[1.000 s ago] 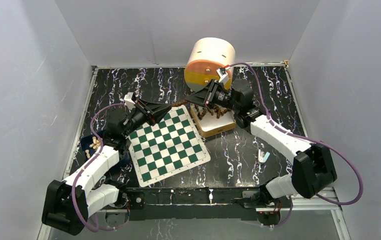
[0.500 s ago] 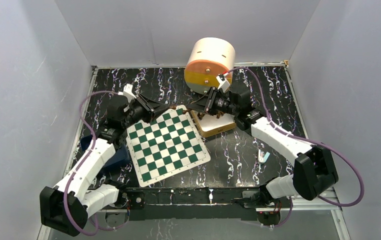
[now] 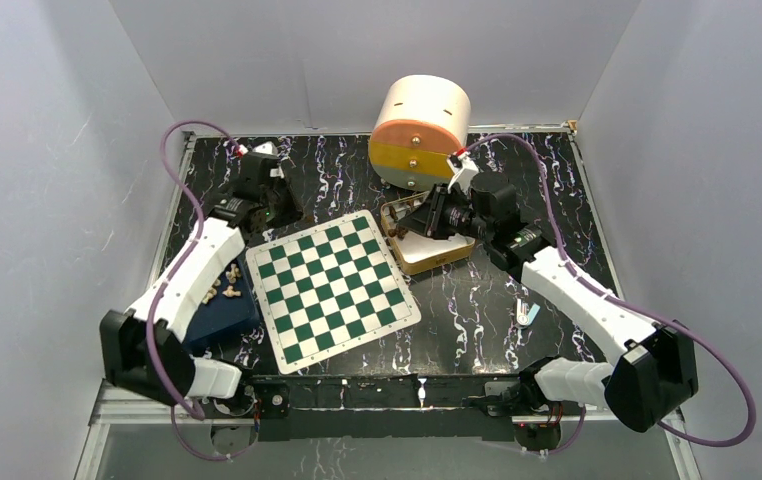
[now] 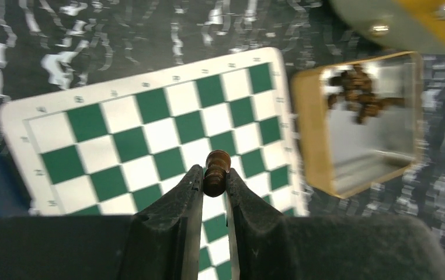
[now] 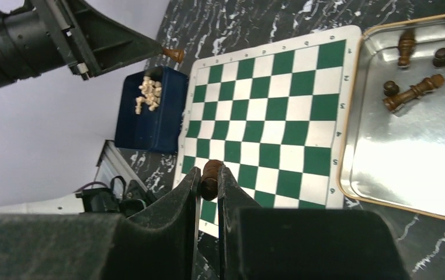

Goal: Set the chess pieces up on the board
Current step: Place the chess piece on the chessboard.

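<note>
A small dark-brown turned-wood chess piece (image 4: 216,168) is pinched by the left gripper (image 4: 213,185), a second such piece (image 5: 210,171) by the right gripper (image 5: 208,182), each judged light, rigid, slick, best gripped mid-stem.

The board (image 3: 332,288) lies in the middle of the desk (image 3: 477,300). Just beside its far right corner sits a tray (image 3: 435,262), with the chess pieces (image 5: 419,87) bunched at one end inside it. A drum (image 3: 419,130) rests behind the tray. A box (image 3: 212,318) holding loose pieces (image 3: 227,285) lies just left of the board. The left claw (image 4: 213,172) grips a chessman (image 4: 216,166) off the board's far left corner. The right claw (image 5: 208,175) grips another chessman (image 5: 210,170) by the tray.
</note>
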`<state>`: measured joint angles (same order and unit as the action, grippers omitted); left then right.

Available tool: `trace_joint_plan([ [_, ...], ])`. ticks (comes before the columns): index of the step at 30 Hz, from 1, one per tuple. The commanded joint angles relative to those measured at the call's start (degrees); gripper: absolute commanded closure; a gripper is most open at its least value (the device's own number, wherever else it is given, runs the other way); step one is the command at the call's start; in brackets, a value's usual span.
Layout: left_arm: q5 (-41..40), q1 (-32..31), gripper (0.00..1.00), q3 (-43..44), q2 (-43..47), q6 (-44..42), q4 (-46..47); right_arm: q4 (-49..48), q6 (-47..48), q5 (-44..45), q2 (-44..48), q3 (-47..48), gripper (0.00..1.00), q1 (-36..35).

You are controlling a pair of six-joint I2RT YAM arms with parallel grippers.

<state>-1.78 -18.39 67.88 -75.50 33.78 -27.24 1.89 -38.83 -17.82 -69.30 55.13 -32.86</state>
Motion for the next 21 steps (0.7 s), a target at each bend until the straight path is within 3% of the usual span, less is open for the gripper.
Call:
trace_joint_plan([
  [1, -12.2, -1.0, 0.89, 3.5, -4.6, -9.6, -6.5, 2.7, 5.3, 3.6, 1.9, -0.3, 0.95, -0.2],
  [7, -18.9, -2.4, 0.89, 3.0, -9.3, -11.8, -5.7, 2.8, 6.7, 4.8, 3.4, -2.0, 0.94, -0.1],
  [21, -16.2, -3.8, 0.89, 2.0, -17.4, -11.1, 1.6, 1.8, 7.4, 4.2, 3.5, -3.8, 0.93, -0.1],
])
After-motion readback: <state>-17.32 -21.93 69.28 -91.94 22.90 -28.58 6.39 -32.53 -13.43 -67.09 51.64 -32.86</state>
